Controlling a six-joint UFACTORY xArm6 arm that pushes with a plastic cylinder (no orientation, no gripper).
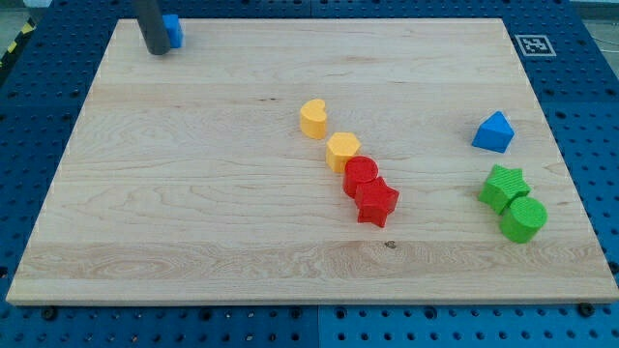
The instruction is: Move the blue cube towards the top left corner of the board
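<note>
The blue cube point(173, 30) sits near the top left corner of the wooden board point(193, 193), partly hidden behind the dark rod. My tip point(157, 50) rests on the board just left of the cube and slightly below it, touching or nearly touching its left side.
A yellow heart-shaped block point(313, 118) and a yellow hexagon point(342, 152) lie mid-board. A red cylinder point(361, 176) and a red star point(377, 203) touch below them. At the view's right are a blue triangular block point(494, 132), a green star point(504, 187) and a green cylinder point(523, 218).
</note>
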